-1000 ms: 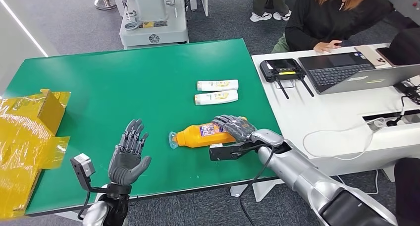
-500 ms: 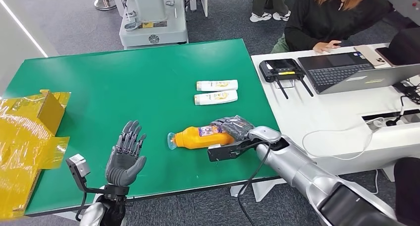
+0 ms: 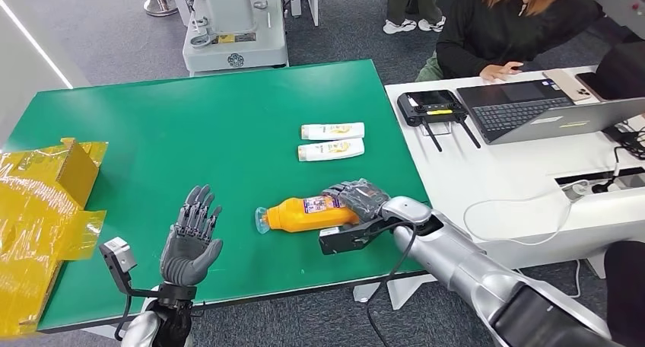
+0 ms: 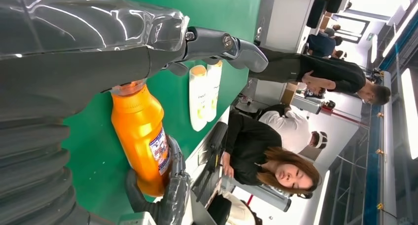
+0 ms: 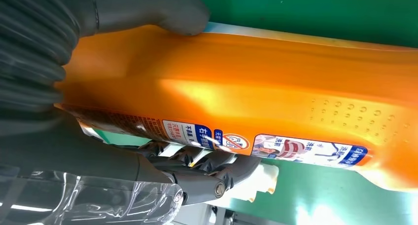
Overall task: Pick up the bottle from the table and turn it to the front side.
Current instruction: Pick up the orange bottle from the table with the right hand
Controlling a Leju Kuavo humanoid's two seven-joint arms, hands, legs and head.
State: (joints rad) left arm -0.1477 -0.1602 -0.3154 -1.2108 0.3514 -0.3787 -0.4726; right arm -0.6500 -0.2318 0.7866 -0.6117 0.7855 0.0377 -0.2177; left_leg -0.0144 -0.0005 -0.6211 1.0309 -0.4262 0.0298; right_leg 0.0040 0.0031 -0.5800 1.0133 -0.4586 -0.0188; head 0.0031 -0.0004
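Bottle (image 3: pixel 304 213) base hidden under gripping right hand (image 3: pixel 357 198).

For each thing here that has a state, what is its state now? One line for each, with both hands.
Orange bottle: lying on its side on the green table, base end in the right hand.
Right hand: fingers wrapped around the bottle.
Left hand: raised, fingers apart, holding nothing.
Two white tubes: lying flat, side by side.
Laptop: lid open.
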